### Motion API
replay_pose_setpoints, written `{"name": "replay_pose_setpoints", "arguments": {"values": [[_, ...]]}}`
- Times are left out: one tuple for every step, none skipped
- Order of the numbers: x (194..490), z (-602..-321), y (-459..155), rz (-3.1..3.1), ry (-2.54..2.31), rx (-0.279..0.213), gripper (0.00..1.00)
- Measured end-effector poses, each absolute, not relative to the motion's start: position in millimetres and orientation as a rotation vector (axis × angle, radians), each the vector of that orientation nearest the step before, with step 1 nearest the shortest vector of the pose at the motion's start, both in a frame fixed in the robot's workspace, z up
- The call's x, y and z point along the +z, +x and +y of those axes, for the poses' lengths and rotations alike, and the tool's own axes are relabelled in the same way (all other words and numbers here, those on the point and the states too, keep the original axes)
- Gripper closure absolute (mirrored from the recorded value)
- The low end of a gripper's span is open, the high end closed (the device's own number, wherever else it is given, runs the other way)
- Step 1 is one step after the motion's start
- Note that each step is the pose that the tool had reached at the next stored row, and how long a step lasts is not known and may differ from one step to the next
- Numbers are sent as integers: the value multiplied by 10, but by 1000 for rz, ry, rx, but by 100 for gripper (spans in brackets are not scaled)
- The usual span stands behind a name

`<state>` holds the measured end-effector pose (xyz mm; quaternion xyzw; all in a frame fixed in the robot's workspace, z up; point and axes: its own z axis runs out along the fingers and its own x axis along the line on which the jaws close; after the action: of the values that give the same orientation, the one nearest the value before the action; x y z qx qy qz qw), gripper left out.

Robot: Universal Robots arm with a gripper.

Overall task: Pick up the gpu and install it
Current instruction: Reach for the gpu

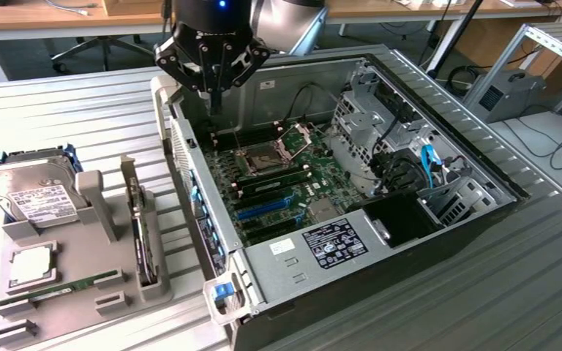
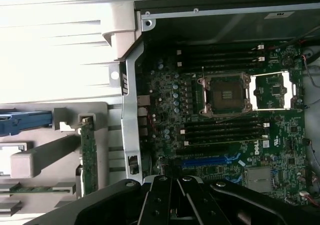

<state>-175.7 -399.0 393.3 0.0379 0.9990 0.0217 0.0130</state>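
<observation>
Black linkages of the robot's gripper (image 2: 172,200) sit closest to the wrist camera, its fingers pressed together on nothing. In the exterior view the gripper (image 1: 216,102) hangs point-down over the far corner of the open black-and-silver metal computer case (image 1: 271,274), above the edge of the green motherboard (image 1: 281,183) and its long blue plastic slot (image 1: 261,210). The gpu (image 1: 141,227), a thin green circuit card, is outside the case. It stands on edge in a slot of the grey plastic holder (image 1: 76,307) on the slatted table, just beside the case's side wall. From the fingers it lies toward the exterior view's left and nearer that camera, lower than the fingertips. Its long axis runs roughly along that wall. From the wrist, the gpu (image 2: 89,155) shows as a narrow green strip between grey posts; its faces cannot be made out. A silver hard drive with a white label (image 1: 32,194) rests farther along the holder.
</observation>
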Motion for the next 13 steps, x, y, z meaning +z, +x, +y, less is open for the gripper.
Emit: {"name": "replay_pose_setpoints", "arguments": {"values": [[3933,-3990,-1764,3112,118,68,89],[3933,-3989,-1770,3112,118,68,89],[3933,-3989,-1776,3112,118,68,89],[3933,-3990,-1783,3112,118,68,89],[3933,-3990,-1791,3112,118,68,89],[3933,-3989,-1797,3113,118,68,89],[3933,-3989,-1803,3112,118,68,89],[3933,-3989,-1809,3113,118,68,89],[3933,-3990,-1815,3112,118,68,89],[3933,-3990,-1821,3112,118,68,89],[3933,-3989,-1827,3112,118,68,89],[3933,-3990,-1834,3113,118,68,89],[3933,-3990,-1840,3112,118,68,89]]}}
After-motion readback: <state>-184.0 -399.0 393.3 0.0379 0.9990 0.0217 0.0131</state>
